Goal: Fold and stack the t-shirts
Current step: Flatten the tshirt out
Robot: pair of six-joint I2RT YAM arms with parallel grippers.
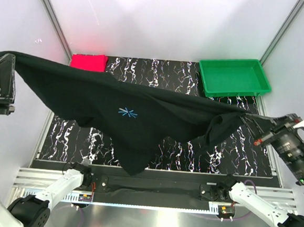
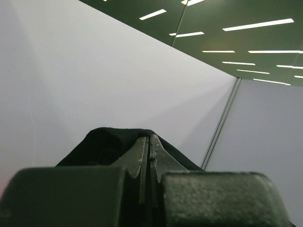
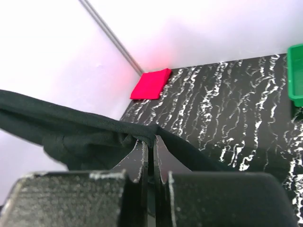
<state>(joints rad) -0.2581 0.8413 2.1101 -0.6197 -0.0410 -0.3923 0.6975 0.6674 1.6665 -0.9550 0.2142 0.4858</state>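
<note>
The left gripper (image 2: 149, 142) and right gripper (image 3: 150, 144) clench the black t-shirt (image 1: 116, 97), stretched left-right.

I work in a lab test cell. Plain white panels (image 1: 149, 18) in metal frame posts (image 1: 51, 16) wall my marbled black tabletop (image 1: 160, 74). A slotted aluminium rail (image 1: 31, 177) edges the near side, and strip lights (image 2: 258, 23) line the dark ceiling (image 2: 218, 14).

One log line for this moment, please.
black shirt: held aloft, spread wide, middle sagging | left fingers: shut on black shirt | right fingers: shut on black shirt | red shirt: folded, far-left corner | tray: far right
</note>
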